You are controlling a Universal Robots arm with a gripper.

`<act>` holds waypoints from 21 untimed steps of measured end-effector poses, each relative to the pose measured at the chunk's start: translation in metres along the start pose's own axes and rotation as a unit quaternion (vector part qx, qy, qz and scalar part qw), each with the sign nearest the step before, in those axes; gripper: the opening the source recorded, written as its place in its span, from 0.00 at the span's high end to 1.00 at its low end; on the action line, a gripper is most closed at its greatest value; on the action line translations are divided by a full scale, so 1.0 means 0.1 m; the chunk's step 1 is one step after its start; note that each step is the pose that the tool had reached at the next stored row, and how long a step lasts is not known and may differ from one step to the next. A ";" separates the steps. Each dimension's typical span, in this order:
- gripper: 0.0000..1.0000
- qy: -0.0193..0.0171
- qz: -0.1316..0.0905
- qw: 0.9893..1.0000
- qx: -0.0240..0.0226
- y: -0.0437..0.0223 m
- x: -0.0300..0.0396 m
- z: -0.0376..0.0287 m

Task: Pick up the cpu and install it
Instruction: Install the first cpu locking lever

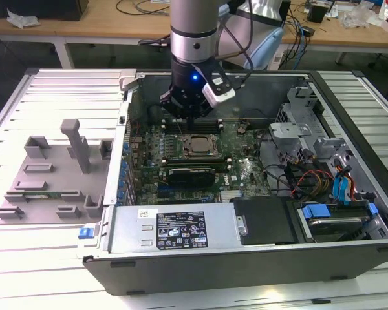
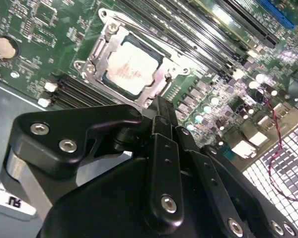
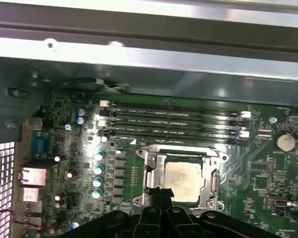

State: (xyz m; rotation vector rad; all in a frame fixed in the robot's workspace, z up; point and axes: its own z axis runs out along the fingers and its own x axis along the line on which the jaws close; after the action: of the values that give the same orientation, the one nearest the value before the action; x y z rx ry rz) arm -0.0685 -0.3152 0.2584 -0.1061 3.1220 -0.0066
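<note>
The cpu, a square chip with a silver-grey top, lies flat inside the metal socket frame on the green motherboard of the open computer case. Both wrist views show the cpu seated within the socket frame. My gripper hangs just above the socket's edge, on the side toward the memory slots. In both wrist views the black fingers of the gripper are pressed together with nothing between them, their tip close over the frame's rim beside the chip.
A grey moulded holder with upright blocks lies on the table at the exterior view's left. Memory slots run beside the socket, near the case wall. Drive cage and cables crowd the right; a power supply sits in front.
</note>
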 end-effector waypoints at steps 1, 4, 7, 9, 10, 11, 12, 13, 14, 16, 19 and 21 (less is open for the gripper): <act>0.89 0.000 0.000 1.000 0.000 0.003 0.042 -0.001; 0.89 0.000 0.000 1.000 0.000 0.020 0.293 -0.005; 0.89 0.000 0.000 1.000 -0.002 0.027 0.387 -0.006; 0.89 -0.002 0.000 1.000 -0.023 0.028 0.411 -0.004; 0.89 -0.003 0.000 0.999 -0.033 0.029 0.418 -0.004; 0.89 -0.005 0.000 0.999 -0.048 0.030 0.426 -0.004; 0.89 -0.005 0.000 0.998 -0.055 0.030 0.429 -0.004; 0.89 -0.006 0.000 0.998 -0.060 0.030 0.432 -0.003; 0.89 -0.007 0.000 0.997 -0.072 0.030 0.436 -0.003; 0.89 -0.010 0.001 0.995 -0.102 0.031 0.440 -0.002; 0.89 -0.010 0.001 0.994 -0.105 0.031 0.440 -0.001; 0.89 -0.010 0.001 0.994 -0.105 0.030 0.428 0.001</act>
State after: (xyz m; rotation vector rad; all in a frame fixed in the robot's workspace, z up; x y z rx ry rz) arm -0.1114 -0.3151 0.2575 -0.1051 3.0923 0.3206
